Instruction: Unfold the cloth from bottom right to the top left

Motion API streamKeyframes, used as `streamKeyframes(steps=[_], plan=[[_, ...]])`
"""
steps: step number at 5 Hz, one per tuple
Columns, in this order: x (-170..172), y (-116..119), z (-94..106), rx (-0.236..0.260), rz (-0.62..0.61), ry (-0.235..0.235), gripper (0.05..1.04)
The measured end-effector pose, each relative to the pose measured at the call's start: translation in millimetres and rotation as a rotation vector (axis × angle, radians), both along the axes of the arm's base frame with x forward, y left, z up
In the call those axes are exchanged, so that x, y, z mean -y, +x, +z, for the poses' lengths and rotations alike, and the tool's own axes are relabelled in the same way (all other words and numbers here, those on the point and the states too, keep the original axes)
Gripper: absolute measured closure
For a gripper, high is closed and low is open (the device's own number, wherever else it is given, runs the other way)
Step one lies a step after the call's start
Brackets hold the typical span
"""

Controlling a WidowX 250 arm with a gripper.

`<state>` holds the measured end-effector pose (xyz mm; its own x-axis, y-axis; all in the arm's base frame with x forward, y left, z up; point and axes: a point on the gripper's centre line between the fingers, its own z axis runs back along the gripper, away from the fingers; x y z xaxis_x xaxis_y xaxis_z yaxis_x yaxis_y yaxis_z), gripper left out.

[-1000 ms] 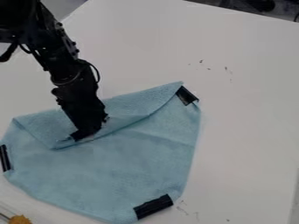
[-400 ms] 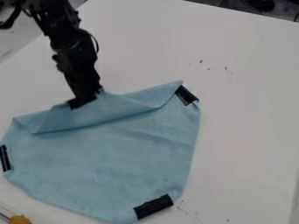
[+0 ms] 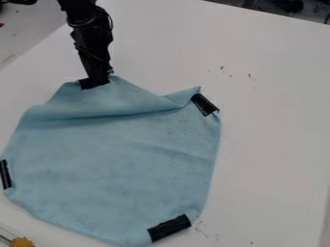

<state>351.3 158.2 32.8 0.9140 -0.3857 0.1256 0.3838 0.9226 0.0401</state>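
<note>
The white table (image 3: 270,144) carries the blue cloth (image 3: 122,169), spread over its left and middle (a soft fold crosses its upper part). The gripper (image 3: 95,84) has its jaws clamped on the cloth's top edge. Black strips sit at the cloth's left (image 3: 6,174), bottom (image 3: 169,228) and upper right (image 3: 205,104); a small orange thing (image 3: 22,242) lies at lower left.

A black robot arm (image 3: 84,19) comes in from the top edge, left of centre, and hangs steeply downward, leaning slightly so its lower end sits farther right. A thin dark cable (image 3: 111,23) bows out along its right side. At the bottom, in the upper left of the frame, the black pincer (image 3: 96,83) points down, closed in a grip.
</note>
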Motion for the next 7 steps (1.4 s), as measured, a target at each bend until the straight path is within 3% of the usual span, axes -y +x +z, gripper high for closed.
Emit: streamKeyframes(steps=[1,3,4,5,6,7], plan=[[-24.8,18.7,-17.2,-0.015,-0.019,-0.031,1.027],[-41.2,41.9,-20.0,0.006,-0.042,-0.029,1.006],[-42.2,40.5,-22.3,0.001,-0.032,-0.022,0.855],[-42.4,33.5,-18.8,0.014,-0.007,0.013,0.598],[-42.7,28.7,6.4,0.077,0.035,0.072,0.298],[-28.2,26.0,24.3,0.114,0.039,0.114,0.087]])
